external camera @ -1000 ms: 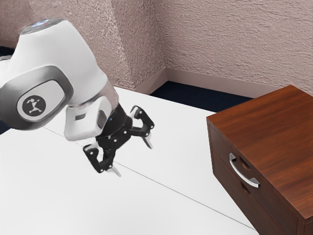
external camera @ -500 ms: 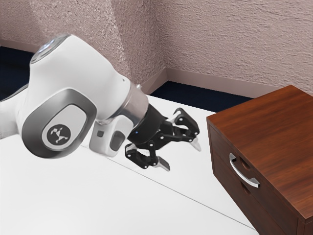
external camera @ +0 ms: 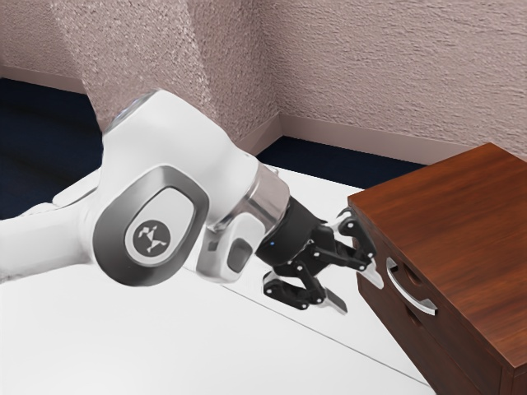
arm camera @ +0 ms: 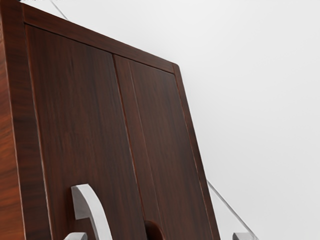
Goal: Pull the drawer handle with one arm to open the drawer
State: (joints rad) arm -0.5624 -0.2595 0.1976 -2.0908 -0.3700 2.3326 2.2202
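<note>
Gripper (external camera: pixel 356 290) is spread wide open with nothing between the fingers, hanging just above the white table (external camera: pixel 123 346) and aimed at the front of the wooden cabinet (external camera: pixel 461 206). Its upper fingertip is right at the cabinet's front edge and might be touching the wood, honestly can't tell from this angle. The silver drawer handle (external camera: pixel 409 288) sits just past the fingers toward the exterior view's right, not grabbed. It's mounted on the top drawer (external camera: pixel 453 325), which looks flush with the cabinet, so shut. The wrist view has the top drawer (arm camera: pixel 75 115) close up, with the drawer handle (arm camera: pixel 90 207) curving off it just ahead of the hand. Pinkish textured wall (external camera: pixel 395 58) and dark floor (external camera: pixel 329 160) are behind.
</note>
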